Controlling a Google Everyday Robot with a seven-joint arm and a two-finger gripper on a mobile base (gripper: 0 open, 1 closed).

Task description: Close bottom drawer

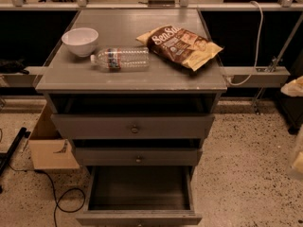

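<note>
Grey bottom drawer (139,190) sits pulled well out at foot of cabinet (132,74), lowest of three, box bare inside. Gripper (298,159) hangs at far right edge, well apart from drawer, not touching; it's spread open. Task looks barely begun: approach & whole push-in left

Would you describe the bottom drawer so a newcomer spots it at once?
On the central grey cabinet, the bottom drawer is lowest of three. Only it stands pulled far out, interior showing. The end effector is at the right edge.
</note>
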